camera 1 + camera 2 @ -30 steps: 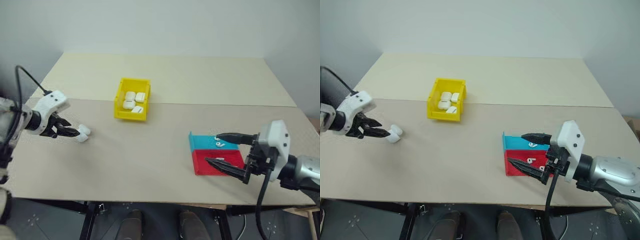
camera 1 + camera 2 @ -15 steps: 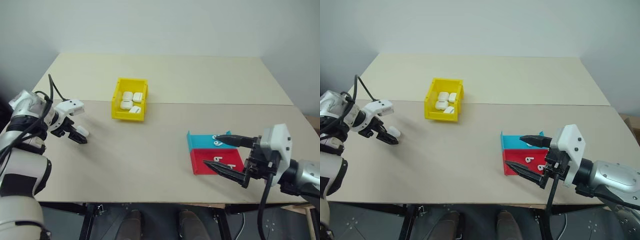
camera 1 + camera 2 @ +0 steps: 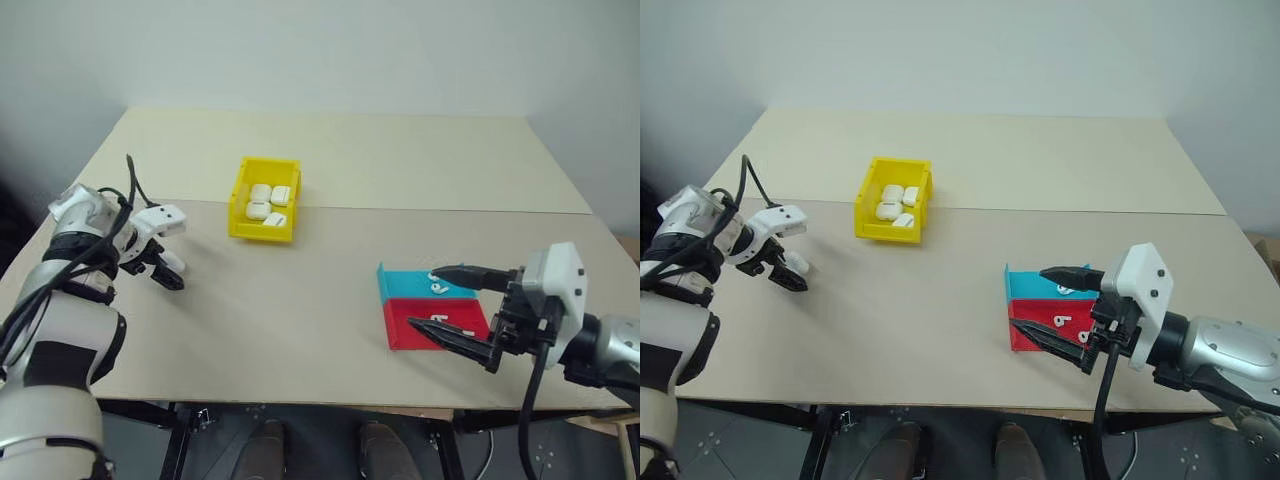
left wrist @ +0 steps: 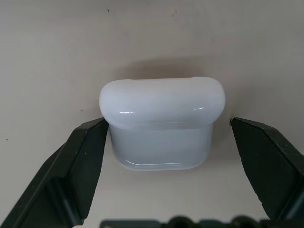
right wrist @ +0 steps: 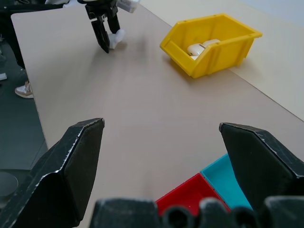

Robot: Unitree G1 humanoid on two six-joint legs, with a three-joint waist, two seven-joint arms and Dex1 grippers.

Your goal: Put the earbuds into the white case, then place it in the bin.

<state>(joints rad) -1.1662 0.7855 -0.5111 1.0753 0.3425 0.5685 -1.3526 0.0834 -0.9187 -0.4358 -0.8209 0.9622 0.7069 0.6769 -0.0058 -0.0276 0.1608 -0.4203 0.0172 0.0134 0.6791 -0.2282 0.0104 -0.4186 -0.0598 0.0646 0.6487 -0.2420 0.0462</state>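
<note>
We read this as the opening of the first step: getting hold of the white case [image 4: 161, 123] so the earbuds [image 3: 437, 288] can go into it. The case lies on the counter [image 3: 300, 300] near its left edge, lid shut, well apart from everything else. Our left tool [image 4: 166, 142] points steeply down over it with its two black fingers spread wide, one on each side of the case; one finger looks to be touching the case's side and the other stands clear, so nothing is gripped yet.

Our right tool [image 3: 450, 300] hangs level over the blue tray [image 3: 415, 284] and red tray [image 3: 430, 322] at the right, jaws fully apart and empty. Small white earbuds lie in those trays; from the head views we cannot count them surely.

The bin [image 3: 265, 197] sits toward the middle of the counter, between the two arms, with several white cases already inside.

The next move, in our judgement, calls for the left tool to centre on the case and close across its sides without pushing it away, since the glossy shell may slide. Then the lid has to be opened before any earbud goes in.
</note>
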